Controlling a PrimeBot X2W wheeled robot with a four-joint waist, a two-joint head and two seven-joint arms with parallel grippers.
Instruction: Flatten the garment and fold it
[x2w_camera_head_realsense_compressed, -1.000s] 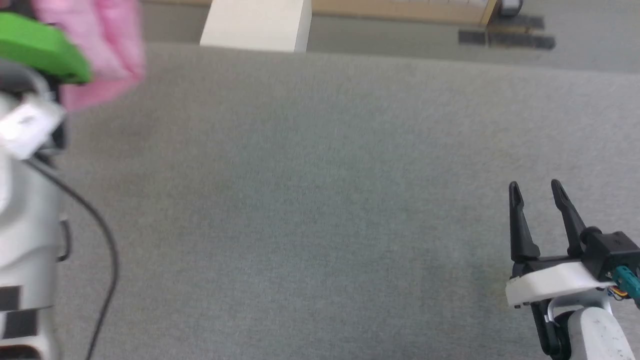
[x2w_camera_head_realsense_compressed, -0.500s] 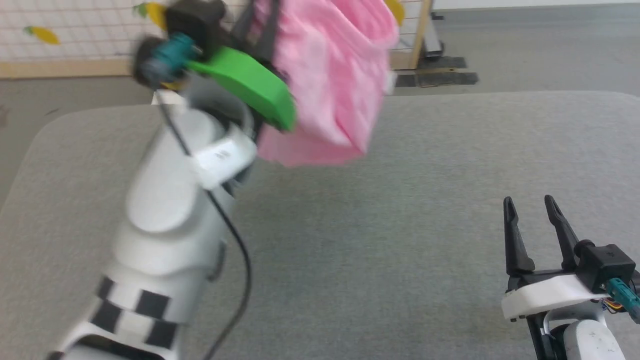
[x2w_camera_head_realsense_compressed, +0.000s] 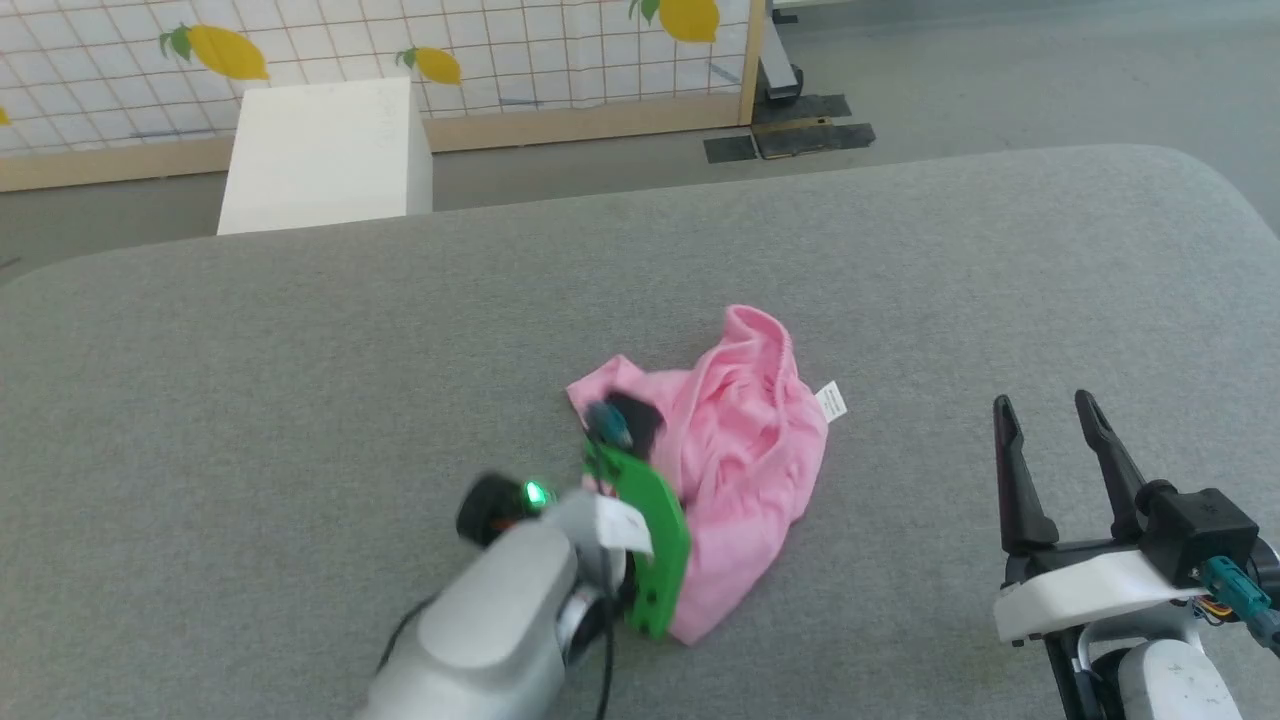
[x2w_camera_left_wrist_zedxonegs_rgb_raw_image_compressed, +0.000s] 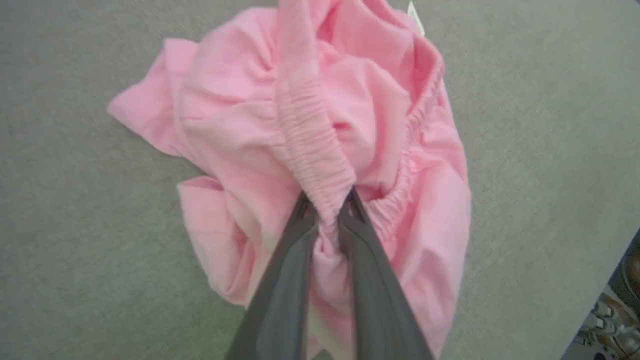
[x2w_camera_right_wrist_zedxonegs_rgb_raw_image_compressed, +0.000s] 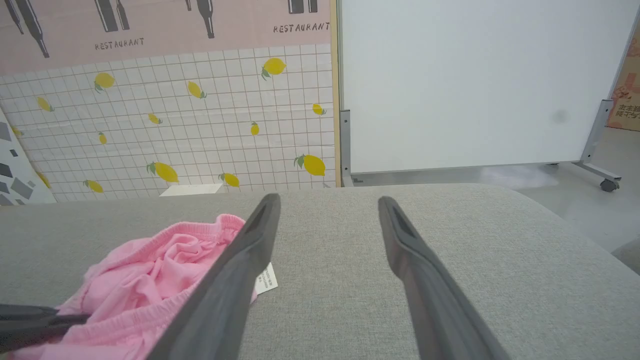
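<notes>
Garment (x2w_camera_head_realsense_compressed: 745, 470): pink shorts, crumpled in a heap on the grey surface (x2w_camera_head_realsense_compressed: 300, 400), roughly mid-surface and a bit right of centre in the head view. Not flat, not folded. The fabric is bunched with deep wrinkles, and one corner sticks out on the robot's left side. The elastic waistband (x2w_camera_left_wrist_zedxonegs_rgb_raw_image_compressed: 310, 125) is gathered, twisted into a ridge over the top of the heap and curling round an opening. A white label (x2w_camera_head_realsense_compressed: 831, 401) pokes out at the heap's right edge and lies on the surface.

Left gripper (x2w_camera_left_wrist_zedxonegs_rgb_raw_image_compressed: 327, 207): fingers nearly pressed together, pinching a fold of the waistband right at the tips, with pink fabric squeezed between them. The arm comes in from the near side. The green wrist plate (x2w_camera_head_realsense_compressed: 655, 540) sits against the near-left side of the heap and covers part of it in the head view. A green light (x2w_camera_head_realsense_compressed: 535, 492) is lit on the wrist.

Right gripper (x2w_camera_head_realsense_compressed: 1042, 405): fingers spread wide, nothing between them. It is held high over the surface at the near right, well apart from the garment. In the right wrist view the heap sits off to the left of the fingers.

Beyond the far edge: a white box (x2w_camera_head_realsense_compressed: 320, 150) on the floor, a tiled panel with lemon print (x2w_camera_head_realsense_compressed: 500, 50) and a whiteboard on casters (x2w_camera_right_wrist_zedxonegs_rgb_raw_image_compressed: 475, 80).
</notes>
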